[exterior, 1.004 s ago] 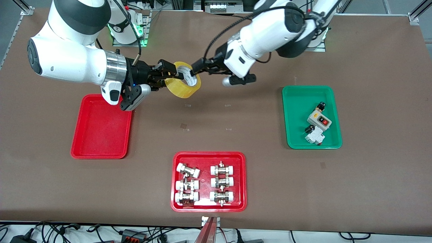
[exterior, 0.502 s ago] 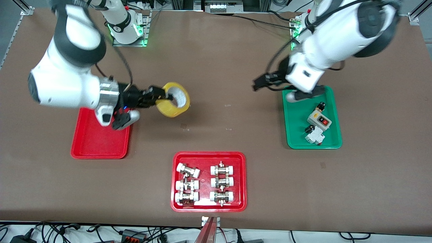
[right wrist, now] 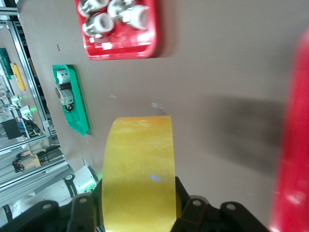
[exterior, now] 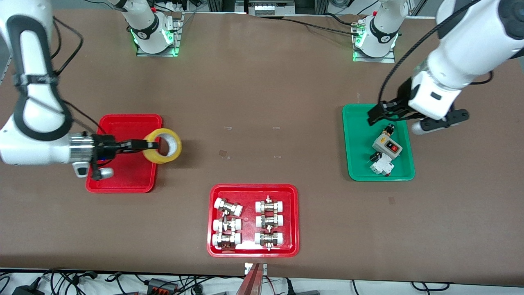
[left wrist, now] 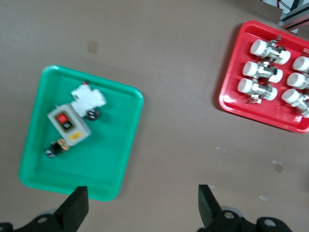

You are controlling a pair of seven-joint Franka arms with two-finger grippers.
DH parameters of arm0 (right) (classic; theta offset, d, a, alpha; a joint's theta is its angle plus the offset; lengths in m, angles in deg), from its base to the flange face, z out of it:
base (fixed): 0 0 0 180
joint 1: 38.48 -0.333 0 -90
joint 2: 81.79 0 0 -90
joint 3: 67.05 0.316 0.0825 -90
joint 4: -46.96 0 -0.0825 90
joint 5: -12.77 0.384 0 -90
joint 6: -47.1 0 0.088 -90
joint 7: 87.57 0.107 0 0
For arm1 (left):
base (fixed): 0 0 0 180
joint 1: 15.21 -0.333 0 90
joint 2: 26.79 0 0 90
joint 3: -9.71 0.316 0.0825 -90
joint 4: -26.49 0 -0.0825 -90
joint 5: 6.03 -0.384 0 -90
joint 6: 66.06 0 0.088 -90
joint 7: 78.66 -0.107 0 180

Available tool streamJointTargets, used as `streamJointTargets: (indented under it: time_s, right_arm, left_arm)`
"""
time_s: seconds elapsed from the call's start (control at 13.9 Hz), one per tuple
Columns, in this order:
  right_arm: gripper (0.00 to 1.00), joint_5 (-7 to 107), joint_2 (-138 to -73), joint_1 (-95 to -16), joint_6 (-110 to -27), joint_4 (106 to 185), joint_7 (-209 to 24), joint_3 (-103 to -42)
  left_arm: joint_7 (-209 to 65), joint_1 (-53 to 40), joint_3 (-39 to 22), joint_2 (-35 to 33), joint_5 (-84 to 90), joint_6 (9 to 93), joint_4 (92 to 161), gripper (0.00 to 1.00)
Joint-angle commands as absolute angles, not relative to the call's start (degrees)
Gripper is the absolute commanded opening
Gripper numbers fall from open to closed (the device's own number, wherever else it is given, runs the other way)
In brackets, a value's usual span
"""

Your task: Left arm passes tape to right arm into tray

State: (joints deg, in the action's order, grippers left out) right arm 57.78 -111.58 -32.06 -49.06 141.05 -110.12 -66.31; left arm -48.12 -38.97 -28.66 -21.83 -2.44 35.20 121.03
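yellow and see-through, the tape (exterior: 163,145) is a fat glossy roll with a pale inner core, and in the right wrist view its smooth outer band (right wrist: 139,169) fills the middle of the shot. the right gripper (exterior: 144,145) has its jaws clamped on the wall of the roll, one finger on each flat side, and holds it tilted in the air over the rim of the plain red tray (exterior: 123,172), right at the edge that faces the middle of the desk (exterior: 262,82). that tray is shiny plastic, rectangular, rounded corners, low rim.

the left gripper (exterior: 378,112) hangs over the green tray (exterior: 360,164), jaws spread wide with nothing in them; the left wrist view shows the two black fingertips (left wrist: 75,205) well apart. same rounded plastic shape there, holding a small grey switch box (exterior: 387,144) with a red button and a white breaker (exterior: 381,167).

nearer the front camera sits a second red tray (exterior: 253,250) with rows of metal fittings (exterior: 227,223) capped in white. the desk top is matte brown.
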Motion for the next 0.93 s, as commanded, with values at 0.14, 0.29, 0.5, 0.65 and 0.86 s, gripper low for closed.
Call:
streamJointTargets:
  time_s: [0.14, 0.29, 0.5, 0.65, 0.86]
  right_arm:
    - [0.31, 57.07, -116.58, -23.02, -46.85, 141.27, -117.26, -65.03]
    - [0.31, 56.98, -118.08, -20.82, -46.85, 141.09, -118.67, -65.03]
    - [0.31, 57.16, -122.2, -18.71, -47.29, 140.74, -123.23, -65.03]
    - [0.31, 57.16, -123.27, -17.74, -47.2, 140.74, -124.66, -65.03]
    - [0.31, 56.89, -123.71, -16.6, -46.76, 141.0, -125.1, -65.03]
  left_arm:
    - [-65.62, -38.52, -19.25, -26.34, -4.01, 28.08, 120.45, 1.0]
    - [-72.48, -31.5, -8.36, -27.05, -4.01, 26.41, 120.09, 1.0]
    - [-79.09, -24.28, 2.83, -28.81, -4.1, 26.31, 120.09, 1.0]
    - [-79.45, -19.53, 8.98, -28.98, -4.1, 26.58, 120.09, 1.0]
    - [-82.62, -19.6, 10.33, -30.74, -4.1, 26.4, 120.18, 1.0]
